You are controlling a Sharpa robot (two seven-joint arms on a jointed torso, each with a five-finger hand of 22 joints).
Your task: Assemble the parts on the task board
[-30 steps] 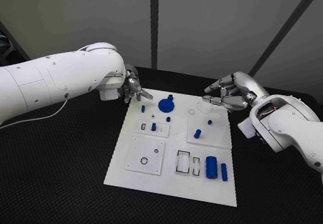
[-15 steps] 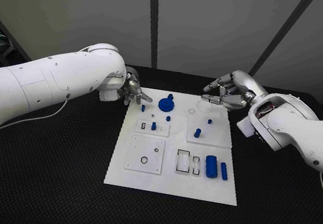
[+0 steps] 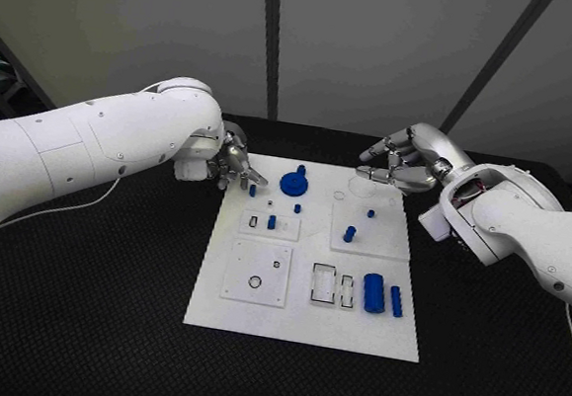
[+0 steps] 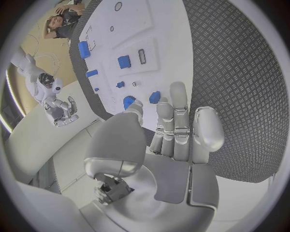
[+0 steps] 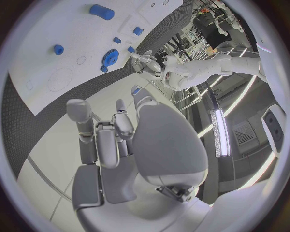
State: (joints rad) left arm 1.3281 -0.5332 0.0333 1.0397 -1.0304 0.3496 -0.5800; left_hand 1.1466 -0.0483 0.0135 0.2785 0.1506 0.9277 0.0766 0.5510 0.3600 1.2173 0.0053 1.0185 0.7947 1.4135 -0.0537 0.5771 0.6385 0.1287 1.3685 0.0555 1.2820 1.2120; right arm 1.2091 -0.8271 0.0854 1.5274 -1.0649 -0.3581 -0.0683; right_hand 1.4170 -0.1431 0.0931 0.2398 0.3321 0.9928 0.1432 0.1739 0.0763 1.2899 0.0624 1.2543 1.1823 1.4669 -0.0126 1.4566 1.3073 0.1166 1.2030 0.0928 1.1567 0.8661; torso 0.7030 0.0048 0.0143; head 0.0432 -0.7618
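Left hand (image 3: 234, 167) at task board (image 3: 303, 330) far-left corner, fingers together, holding nothing, small blue peg (image 3: 253, 191) just off its fingertips, blue gear (image 3: 295, 183) btwn hands, right hand (image 3: 403, 170) over far-right corner, fingers curled, empty.

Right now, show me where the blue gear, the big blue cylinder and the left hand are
blue gear (image 3: 294, 183), head view, on its toothed disc.
big blue cylinder (image 3: 375, 294), head view, middle of its side.
left hand (image 3: 238, 166), head view, on the silver fingers at the board's corner.
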